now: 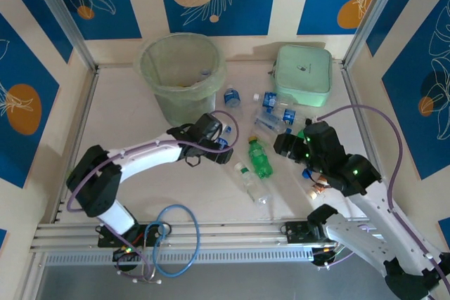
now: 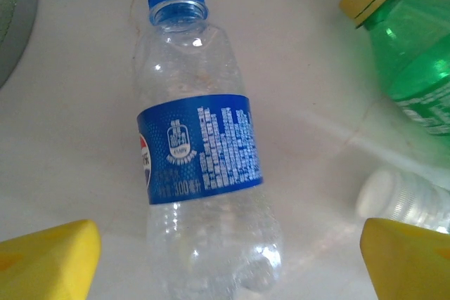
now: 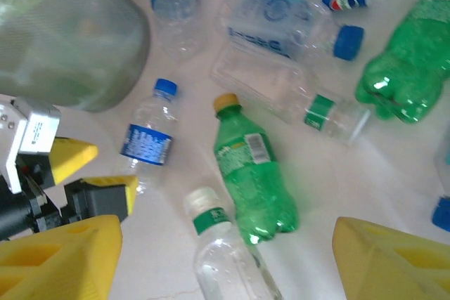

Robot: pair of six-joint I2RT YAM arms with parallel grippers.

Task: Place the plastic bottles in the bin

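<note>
**Above a Blue-Cap Bottle, the Left Gripper Is Set to Grab**

Near the middle of the table (image 1: 126, 124), the left gripper (image 2: 228, 261) hangs over a clear blue-label bottle (image 2: 200, 152) with a blue cap. The bottle lies flat on its side. Its cap points away from the gripper, and its bottom end sits between the two yellow fingers (image 2: 49, 261). The jaws are wide open and hold nothing.

The bin (image 1: 176, 103) stands at the back of the table, near this bottle.

I think the step now is the grab. The left gripper looks lined up, one finger on each side. Next it needs to go down a little and close on the bottle's body. The bottle is thin and round, so it could squash or roll away. After that comes a lift, high enough to clear the rim, and a drop into the bin.

A green bottle (image 2: 415, 54) with a yellow cap lies just beside, to the right, and a white-cap bottle (image 2: 394, 198) is near too. The fingers should not bump them.

The right gripper (image 3: 225, 265) hovers over these same bottles with its jaws open and empty. Farther back, more bottles (image 1: 275, 107) lie by the mint green case (image 1: 304, 72). Lots of bottles are on the table, so the job looks far from done.
</note>
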